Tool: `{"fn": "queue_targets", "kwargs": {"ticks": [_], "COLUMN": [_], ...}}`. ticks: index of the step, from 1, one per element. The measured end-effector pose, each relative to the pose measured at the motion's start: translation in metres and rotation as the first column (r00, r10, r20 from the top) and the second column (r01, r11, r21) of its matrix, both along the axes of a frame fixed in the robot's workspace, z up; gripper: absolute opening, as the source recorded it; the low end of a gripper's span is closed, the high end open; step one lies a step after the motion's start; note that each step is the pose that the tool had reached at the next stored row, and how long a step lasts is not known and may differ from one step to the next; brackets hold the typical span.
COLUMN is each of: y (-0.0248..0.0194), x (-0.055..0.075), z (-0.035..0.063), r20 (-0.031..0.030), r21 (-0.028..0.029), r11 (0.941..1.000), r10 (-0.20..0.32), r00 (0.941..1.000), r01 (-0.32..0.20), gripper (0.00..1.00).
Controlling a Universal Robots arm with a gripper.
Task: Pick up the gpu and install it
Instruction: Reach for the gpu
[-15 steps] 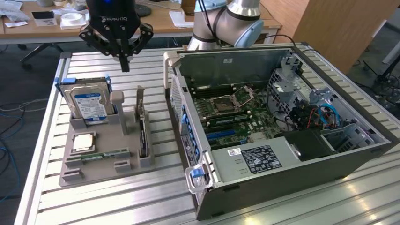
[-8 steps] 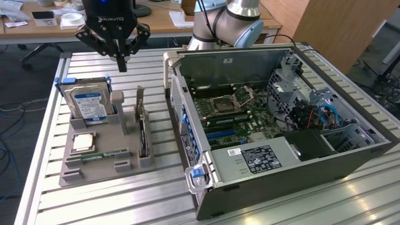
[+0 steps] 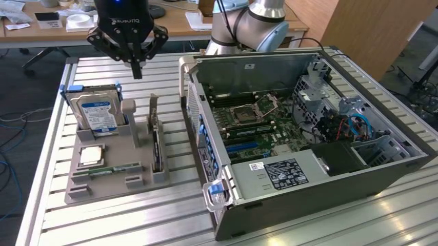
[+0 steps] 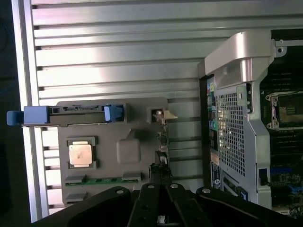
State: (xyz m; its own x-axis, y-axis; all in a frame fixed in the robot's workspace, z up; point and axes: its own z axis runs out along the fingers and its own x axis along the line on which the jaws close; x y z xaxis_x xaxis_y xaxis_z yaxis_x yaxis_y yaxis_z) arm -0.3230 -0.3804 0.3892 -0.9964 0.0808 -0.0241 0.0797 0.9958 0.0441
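Observation:
The gpu stands on its edge in a slot of the grey holder, a thin dark card with a metal end towards the back. My gripper hangs well above the holder's right side, fingers shut together and holding nothing. In the wrist view the gpu shows edge-on as a thin strip, and my gripper points down from well above it. The open computer case lies on its side at the exterior view's right, motherboard exposed.
The holder also carries an upright hard drive with blue rails, a processor and a memory stick. All rest on a slatted metal table. A desk stands behind, with the arm's base behind the case.

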Motion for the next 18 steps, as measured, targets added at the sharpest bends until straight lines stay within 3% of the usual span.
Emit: {"fn": "queue_targets", "kwargs": {"ticks": [3,14,18], "y": [-0.0063,-0.0375,-0.0419], "x": [0.000,0.000,0.000], "z": [0.0000,0.0000,0.0000], "r20": [0.0000,0.0000,-0.0001], "r21": [-0.0012,-0.0038,-0.0038], "r11": [1.0000,1.0000,1.0000], "r10": [0.000,0.000,0.000], "r00": [1.0000,1.0000,1.0000], "r01": [0.000,0.000,0.000], "gripper": [0.11,0.11,0.11]}}
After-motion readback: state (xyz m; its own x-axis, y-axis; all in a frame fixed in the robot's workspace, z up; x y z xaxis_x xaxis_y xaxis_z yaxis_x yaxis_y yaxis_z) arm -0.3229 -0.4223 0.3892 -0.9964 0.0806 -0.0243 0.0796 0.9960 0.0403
